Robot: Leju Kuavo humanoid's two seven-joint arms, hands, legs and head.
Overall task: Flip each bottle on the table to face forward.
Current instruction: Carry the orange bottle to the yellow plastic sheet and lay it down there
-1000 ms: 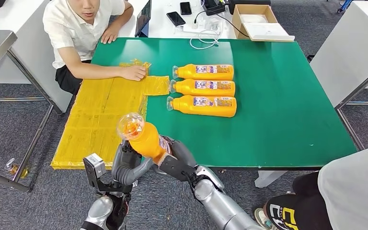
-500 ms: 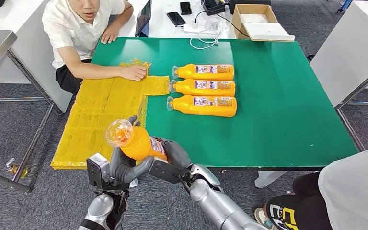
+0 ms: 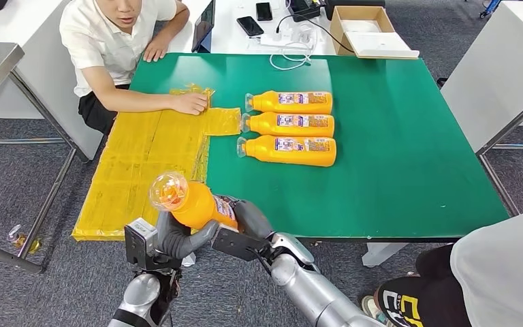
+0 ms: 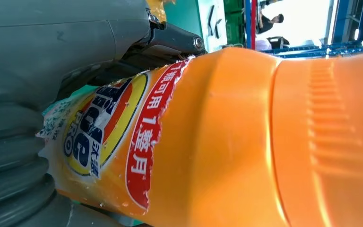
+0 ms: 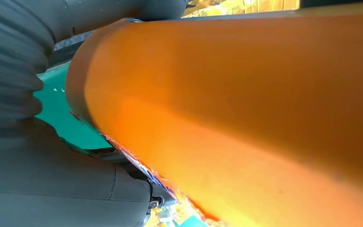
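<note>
Holding bottle (image 3: 192,201) off near table (image 3: 395,177) edge, both hands clamped on it: left hand (image 3: 173,235) under neck end, right hand (image 3: 245,228) round label end. Cap tilts up toward you. Turn label side forward before lowering; label partly hidden, so which face leads is probably unclear. Set it down with left hand on yellow area, cap up, away from row (image 3: 289,124) of three. Ease right fingers off now, while left hand holds it.
</note>
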